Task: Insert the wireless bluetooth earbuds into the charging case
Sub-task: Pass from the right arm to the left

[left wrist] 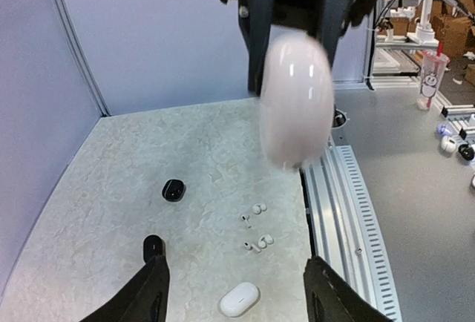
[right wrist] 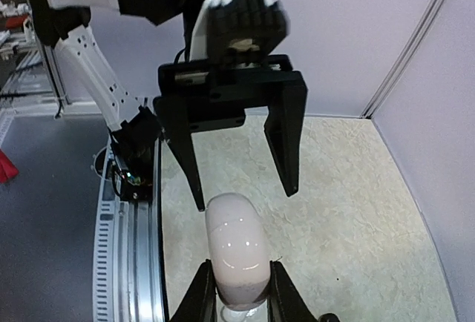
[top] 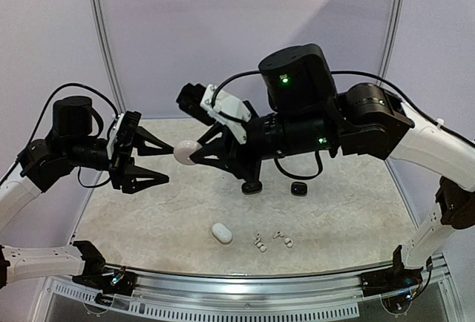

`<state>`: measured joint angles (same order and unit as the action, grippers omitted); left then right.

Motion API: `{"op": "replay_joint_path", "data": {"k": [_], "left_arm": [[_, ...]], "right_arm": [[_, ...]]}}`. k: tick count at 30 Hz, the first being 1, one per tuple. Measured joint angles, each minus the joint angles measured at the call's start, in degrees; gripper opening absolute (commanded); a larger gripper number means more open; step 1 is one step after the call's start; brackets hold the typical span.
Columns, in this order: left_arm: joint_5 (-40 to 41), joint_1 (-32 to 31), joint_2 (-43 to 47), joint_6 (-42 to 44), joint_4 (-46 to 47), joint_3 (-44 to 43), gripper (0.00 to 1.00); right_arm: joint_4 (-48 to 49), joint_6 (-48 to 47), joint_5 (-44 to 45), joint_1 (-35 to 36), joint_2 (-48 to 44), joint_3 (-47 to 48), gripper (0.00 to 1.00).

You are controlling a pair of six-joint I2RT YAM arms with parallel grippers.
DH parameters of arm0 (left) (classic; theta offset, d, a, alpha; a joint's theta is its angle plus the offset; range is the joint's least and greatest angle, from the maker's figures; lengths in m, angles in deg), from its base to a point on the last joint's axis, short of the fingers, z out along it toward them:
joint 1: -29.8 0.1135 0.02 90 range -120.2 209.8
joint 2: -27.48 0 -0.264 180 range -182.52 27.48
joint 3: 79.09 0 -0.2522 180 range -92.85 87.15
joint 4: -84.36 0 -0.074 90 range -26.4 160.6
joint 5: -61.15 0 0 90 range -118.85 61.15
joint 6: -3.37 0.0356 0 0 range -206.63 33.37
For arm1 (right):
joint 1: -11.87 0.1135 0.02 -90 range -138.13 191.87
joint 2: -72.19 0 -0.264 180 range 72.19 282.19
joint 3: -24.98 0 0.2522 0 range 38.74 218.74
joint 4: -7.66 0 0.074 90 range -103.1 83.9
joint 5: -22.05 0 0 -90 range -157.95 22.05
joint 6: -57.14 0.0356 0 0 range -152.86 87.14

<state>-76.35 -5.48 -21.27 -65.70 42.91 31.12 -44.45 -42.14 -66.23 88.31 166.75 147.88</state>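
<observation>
Landmark: white case point(top: 221, 233), a closed oval lying flat on the tabletop point(top: 356, 218), toward the arms' bases.
White case, contents: lid shut, so the inside is hidden.
Pale oval case point(top: 185, 152): held in the air, well above the white case and farther toward the back wall. It is glossy and pebble-shaped, no open lid shows, and its contents cannot be seen.
Right gripper point(right wrist: 239, 281): the fingers point(right wrist: 202, 296) are pinched on the two sides of one end of the pale oval case. The rest of the case sticks out toward the other arm.
Left gripper point(top: 171, 162): raised above the white case on the left-arm side, facing the right gripper. The fingers point(right wrist: 286, 140) are spread wide and hold nothing. The free end of the pale oval case sits just at their tips; I cannot tell whether it touches them.
White earbuds point(top: 260, 242): about four tiny stemmed buds in two loose pairs on the tabletop. They lie just beside the white case on its right-arm side, outside every case.
Black pieces point(top: 298, 189): two small glossy dark items on the tabletop, beyond the white case toward the back wall and set apart from each other. They are too small to tell bud from case.
Buds inside any container: none visible.
</observation>
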Motion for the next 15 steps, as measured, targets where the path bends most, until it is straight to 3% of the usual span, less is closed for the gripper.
{"op": "replay_joint_path", "data": {"k": [8, 15], "left_arm": [[-1.2, -3.4, -2.1, -0.2, -3.3, -1.4, 0.52], [0.8, -7.1, -3.4, -4.5, -2.9, -1.2, 0.47]], "right_arm": [[-3.9, -10.4, 4.5, 0.4, 4.5, -1.7, 0.0], [-3.1, -13.4, 6.1, 0.4, 4.5, -2.9, 0.0]]}}
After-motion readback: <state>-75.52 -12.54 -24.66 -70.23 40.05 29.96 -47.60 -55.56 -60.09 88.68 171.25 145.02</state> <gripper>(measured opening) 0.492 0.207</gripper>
